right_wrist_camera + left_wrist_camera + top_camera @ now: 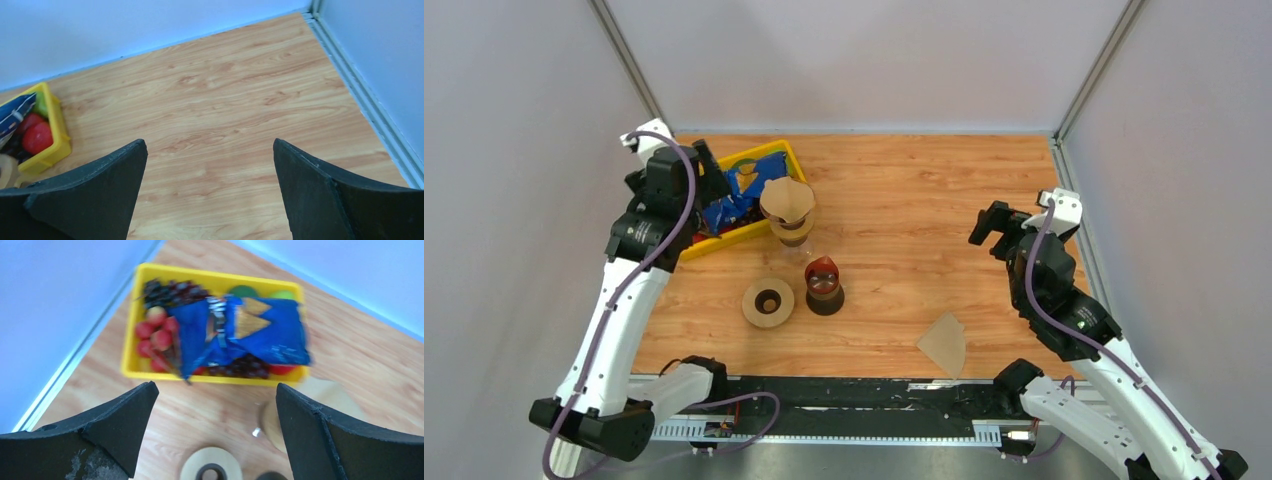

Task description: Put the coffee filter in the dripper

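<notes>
Tabletop [904, 200] holds two coffee filters [944, 343], one dripper [790, 224]; left end effector [215, 390] and right end effector [210, 145] spread apart.

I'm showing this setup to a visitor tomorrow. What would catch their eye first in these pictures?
Most likely the bright yellow bin at the far left of the table, stuffed with a blue snack bag and red fruit, with the left gripper open near it. Next, the tan paper filter lying flat and alone near the front edge, well apart from the dripper standing beside the bin.
</notes>
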Available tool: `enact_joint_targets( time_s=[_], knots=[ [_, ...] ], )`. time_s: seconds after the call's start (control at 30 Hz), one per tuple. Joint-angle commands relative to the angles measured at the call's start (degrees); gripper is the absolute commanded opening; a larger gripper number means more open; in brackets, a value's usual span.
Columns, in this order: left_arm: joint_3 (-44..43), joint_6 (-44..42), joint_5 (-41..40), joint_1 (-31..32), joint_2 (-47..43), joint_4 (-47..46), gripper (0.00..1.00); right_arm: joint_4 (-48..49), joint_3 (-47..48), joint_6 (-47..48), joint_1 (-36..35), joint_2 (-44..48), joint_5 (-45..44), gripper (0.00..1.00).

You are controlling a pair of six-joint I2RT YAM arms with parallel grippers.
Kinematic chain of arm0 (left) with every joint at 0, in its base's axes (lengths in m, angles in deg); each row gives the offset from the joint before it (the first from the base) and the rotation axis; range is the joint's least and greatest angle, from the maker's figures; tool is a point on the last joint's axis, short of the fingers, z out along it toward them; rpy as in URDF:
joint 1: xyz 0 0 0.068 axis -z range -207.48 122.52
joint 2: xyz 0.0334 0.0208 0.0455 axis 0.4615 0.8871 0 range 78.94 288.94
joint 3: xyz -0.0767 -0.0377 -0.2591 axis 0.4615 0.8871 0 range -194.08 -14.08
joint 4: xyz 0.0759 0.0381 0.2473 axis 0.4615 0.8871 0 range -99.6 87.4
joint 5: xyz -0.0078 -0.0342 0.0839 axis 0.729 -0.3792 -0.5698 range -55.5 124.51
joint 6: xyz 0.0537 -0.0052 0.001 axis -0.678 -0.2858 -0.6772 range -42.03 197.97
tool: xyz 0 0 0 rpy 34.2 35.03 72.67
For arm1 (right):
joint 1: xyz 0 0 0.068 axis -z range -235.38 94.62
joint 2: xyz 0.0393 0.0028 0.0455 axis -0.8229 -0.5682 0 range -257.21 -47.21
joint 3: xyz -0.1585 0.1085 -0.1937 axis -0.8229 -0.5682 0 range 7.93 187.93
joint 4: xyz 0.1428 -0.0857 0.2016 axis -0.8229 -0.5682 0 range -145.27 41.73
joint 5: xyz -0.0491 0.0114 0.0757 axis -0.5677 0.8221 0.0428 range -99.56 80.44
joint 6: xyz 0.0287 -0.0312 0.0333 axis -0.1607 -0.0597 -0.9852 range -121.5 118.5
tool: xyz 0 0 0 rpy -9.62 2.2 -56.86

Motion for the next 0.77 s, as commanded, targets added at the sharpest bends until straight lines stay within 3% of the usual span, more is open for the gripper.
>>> enact_joint_targets(
  time_s=[0.0,0.13,0.27,0.73],
  knots=[
    [9.2,9.4,-8.6,-8.0,-3.1,-2.7,1.00,-1.5,1.6,-3.7,0.2,0.8,-10.9,1.00],
    [16.5,12.3,-8.0,-12.2,-6.0,-5.0,1.00,-1.6,0.8,-4.7,0.2,1.7,-12.4,1.00],
    [21.5,13.1,-8.0,-12.4,-8.4,-7.4,1.00,-1.7,0.2,-5.2,0.2,1.1,-14.4,1.00],
    [23.9,11.5,-4.3,-12.4,-12.2,-8.2,1.00,-1.8,0.4,-6.3,0.2,0.9,-14.4,1.00]
  ],
)
